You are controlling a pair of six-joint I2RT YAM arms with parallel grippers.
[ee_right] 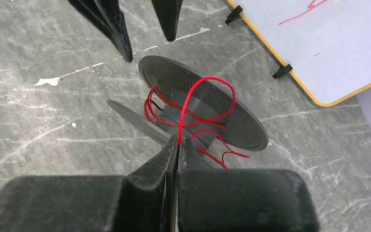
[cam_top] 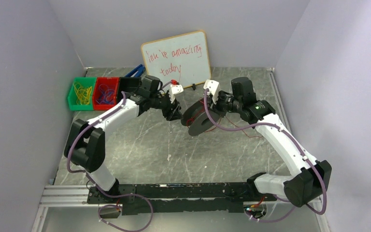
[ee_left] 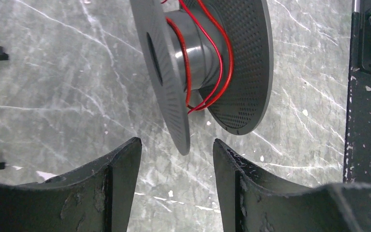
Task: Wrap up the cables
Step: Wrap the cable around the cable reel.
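Mid-wrap: your right pincer (ee_right: 178, 142) clamps the red cable (ee_right: 207, 84), looped loosely round the black spool (ee_right: 212, 113) on the bench (cam_top: 140, 145); your left pincer (ee_left: 176, 142) gapes empty at its 9 o'clock. Next, lead the strand round, taut

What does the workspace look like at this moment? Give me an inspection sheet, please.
Surface: grey marbled table, flecked with white marks.
Job's things: red wire in a few loose turns round the hub of the tilted black spool; more wire trails on the table to its right.
Clutter: green bin holding yellow loops, with a red bin beside it, at the far left.
Grippers: left gripper open and empty, near the spool's flange; right gripper shut on the red wire.
Cables: purple hoses run along both arms.
Surroundings: whiteboard with red writing at the back; plain grey walls.
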